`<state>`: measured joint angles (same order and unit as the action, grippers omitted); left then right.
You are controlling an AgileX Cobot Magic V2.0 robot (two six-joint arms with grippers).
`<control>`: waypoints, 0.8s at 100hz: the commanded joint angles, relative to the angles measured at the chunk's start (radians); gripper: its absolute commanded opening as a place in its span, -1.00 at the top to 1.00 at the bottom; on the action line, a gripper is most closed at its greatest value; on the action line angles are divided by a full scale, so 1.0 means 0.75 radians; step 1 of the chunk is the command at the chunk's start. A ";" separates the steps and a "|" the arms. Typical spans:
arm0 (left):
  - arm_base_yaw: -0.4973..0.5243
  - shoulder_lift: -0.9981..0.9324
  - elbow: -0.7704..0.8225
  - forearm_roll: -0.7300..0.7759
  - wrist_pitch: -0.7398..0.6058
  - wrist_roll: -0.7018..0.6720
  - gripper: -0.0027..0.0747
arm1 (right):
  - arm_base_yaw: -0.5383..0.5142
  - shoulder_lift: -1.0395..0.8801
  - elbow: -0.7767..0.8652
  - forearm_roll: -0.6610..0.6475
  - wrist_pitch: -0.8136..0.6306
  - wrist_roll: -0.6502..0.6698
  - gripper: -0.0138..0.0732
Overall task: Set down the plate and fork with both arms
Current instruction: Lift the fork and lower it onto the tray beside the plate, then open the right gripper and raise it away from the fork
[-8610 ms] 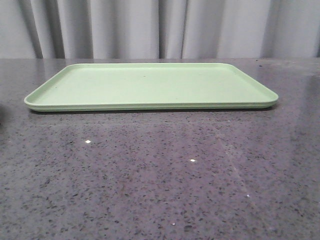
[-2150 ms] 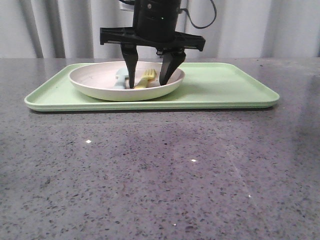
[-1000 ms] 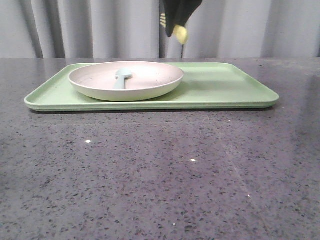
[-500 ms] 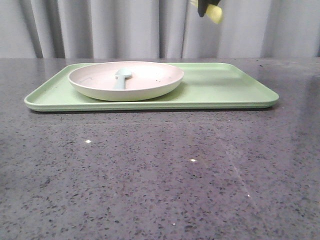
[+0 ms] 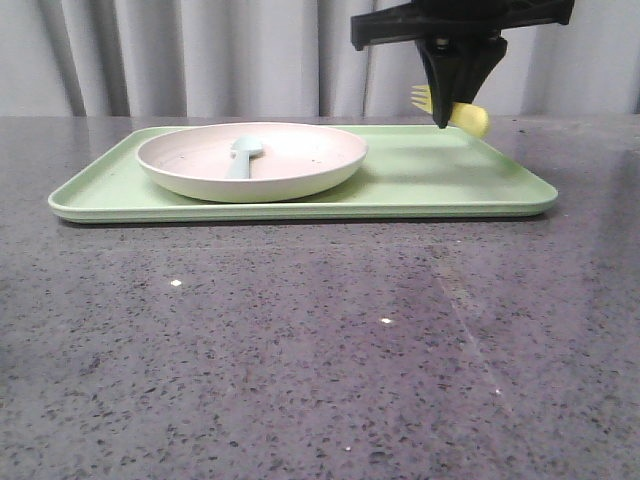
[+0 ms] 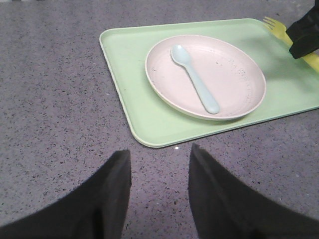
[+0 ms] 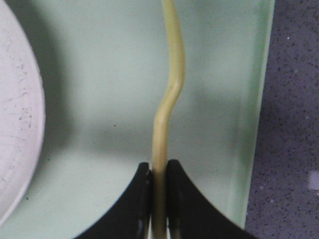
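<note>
The pinkish-cream plate [image 5: 252, 160] sits on the left half of the light green tray [image 5: 430, 190], with a pale blue spoon [image 5: 240, 155] lying in it. It also shows in the left wrist view [image 6: 234, 84]. My right gripper [image 5: 452, 115] is shut on the yellow fork [image 5: 462, 112] and holds it level just above the tray's right part, right of the plate. In the right wrist view the fork [image 7: 169, 99] is clamped between the fingers [image 7: 159, 172]. My left gripper [image 6: 159, 159] is open and empty over the bare table, short of the tray's corner.
The speckled grey table [image 5: 320, 350] stretches in front of the tray. Grey curtains [image 5: 200, 55] hang behind. The tray's right rim [image 7: 256, 124] lies close beside the held fork. The spoon [image 6: 194, 77] lies diagonally in the plate.
My right gripper has lifted the fork out of the plate, carried it right and lowered it to just above the tray's right part. The plate and spoon have stayed put.
</note>
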<state>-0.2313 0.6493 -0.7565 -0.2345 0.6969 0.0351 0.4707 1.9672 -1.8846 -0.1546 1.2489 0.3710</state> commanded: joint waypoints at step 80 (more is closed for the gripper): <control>0.002 -0.001 -0.036 -0.025 -0.086 -0.010 0.20 | -0.010 -0.114 -0.019 -0.012 0.085 -0.002 -0.07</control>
<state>-0.2313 0.6493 -0.7565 -0.2345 0.6969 0.0351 0.4707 1.9618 -1.8845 -0.1514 1.2448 0.3710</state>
